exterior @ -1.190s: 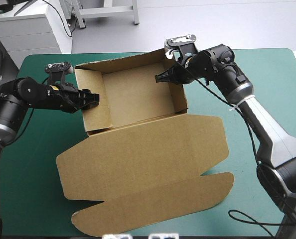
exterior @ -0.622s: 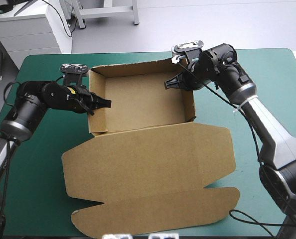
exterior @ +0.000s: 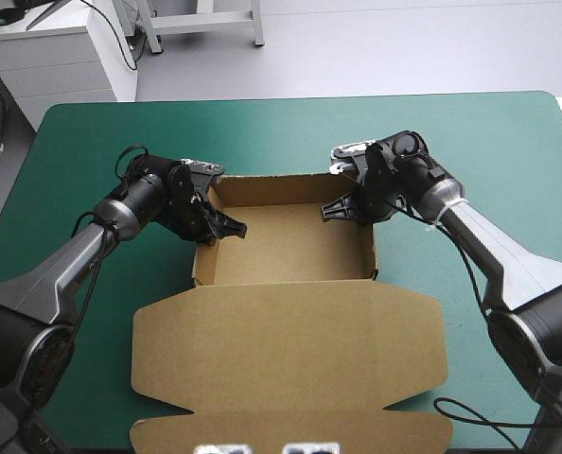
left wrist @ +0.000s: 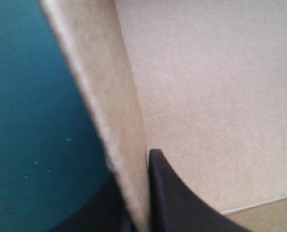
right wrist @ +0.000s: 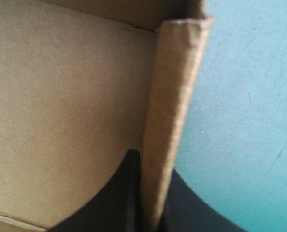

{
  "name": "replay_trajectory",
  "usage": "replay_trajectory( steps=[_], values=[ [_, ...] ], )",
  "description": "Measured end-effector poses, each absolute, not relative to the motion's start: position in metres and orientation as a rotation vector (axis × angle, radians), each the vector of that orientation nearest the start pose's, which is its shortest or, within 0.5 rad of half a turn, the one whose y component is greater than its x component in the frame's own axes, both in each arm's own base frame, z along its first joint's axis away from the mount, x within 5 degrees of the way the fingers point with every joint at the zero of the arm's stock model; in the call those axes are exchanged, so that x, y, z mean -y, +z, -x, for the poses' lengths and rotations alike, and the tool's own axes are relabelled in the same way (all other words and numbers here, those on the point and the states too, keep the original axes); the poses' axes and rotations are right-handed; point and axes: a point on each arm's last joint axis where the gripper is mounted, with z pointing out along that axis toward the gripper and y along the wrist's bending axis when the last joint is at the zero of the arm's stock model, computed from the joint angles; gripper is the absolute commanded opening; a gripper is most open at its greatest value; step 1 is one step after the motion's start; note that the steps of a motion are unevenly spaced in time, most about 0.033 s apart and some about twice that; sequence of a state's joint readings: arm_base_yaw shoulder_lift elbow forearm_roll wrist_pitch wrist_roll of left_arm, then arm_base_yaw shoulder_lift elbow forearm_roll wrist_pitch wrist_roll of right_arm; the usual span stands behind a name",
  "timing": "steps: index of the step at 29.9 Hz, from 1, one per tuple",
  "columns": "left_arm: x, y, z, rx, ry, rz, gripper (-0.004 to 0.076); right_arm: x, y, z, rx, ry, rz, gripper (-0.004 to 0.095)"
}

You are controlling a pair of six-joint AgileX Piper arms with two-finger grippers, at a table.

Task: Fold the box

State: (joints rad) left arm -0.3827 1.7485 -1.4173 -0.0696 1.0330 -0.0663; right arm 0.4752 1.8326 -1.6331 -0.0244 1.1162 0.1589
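I see the brown box (exterior: 290, 244) mid-table on the teal-green cover (exterior: 92, 142): open tray, lid (exterior: 290, 355) flat toward the near edge. Left gripper (exterior: 226, 227) pinched all but closed on the left side wall (left wrist: 112, 96), one finger inside. Right gripper (exterior: 338, 210) likewise on the right side wall (right wrist: 175, 87).

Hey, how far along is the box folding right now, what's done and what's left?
Done: the box stands as an open tray, all four walls up. In hand: the left gripper and right gripper each pinch a side wall. Left: the lid lies flat on the table, not yet folded.
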Motion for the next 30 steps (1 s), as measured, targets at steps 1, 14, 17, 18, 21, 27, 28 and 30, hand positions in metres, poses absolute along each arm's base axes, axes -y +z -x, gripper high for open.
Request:
replay_trajectory(
  steps=[1,14,17,18,21,27,28,30],
  values=[
    [0.141,0.267,-0.336,-2.837,-0.184,-0.414,-0.0007,-0.178,0.29,-0.351,-2.781,0.108,0.454,0.0002],
    [0.145,0.26,-0.335,-2.872,-0.166,-0.528,0.0238,-0.182,0.269,-0.355,-2.906,0.03,0.469,0.0496],
    [0.145,0.259,-0.333,-2.895,-0.173,-0.543,0.0371,-0.184,0.278,-0.357,-2.885,0.043,0.447,0.0537],
    [0.145,0.259,-0.332,-2.902,-0.179,-0.543,0.0414,-0.184,0.281,-0.358,-2.876,0.046,0.443,0.0538],
    [0.146,0.258,-0.331,-2.91,-0.186,-0.548,0.0475,-0.185,0.287,-0.36,-2.85,0.032,0.446,0.0537],
    [0.146,0.259,-0.331,-2.912,-0.185,-0.55,0.0475,-0.182,0.297,-0.359,-2.818,0.007,0.454,0.0536],
    [0.147,0.261,-0.332,-2.909,-0.186,-0.55,0.0475,-0.181,0.302,-0.357,-2.805,0.011,0.461,0.0536],
    [0.148,0.267,-0.334,-2.896,-0.188,-0.551,0.0475,-0.179,0.31,-0.354,-2.784,0.017,0.476,0.0534]
  ],
)
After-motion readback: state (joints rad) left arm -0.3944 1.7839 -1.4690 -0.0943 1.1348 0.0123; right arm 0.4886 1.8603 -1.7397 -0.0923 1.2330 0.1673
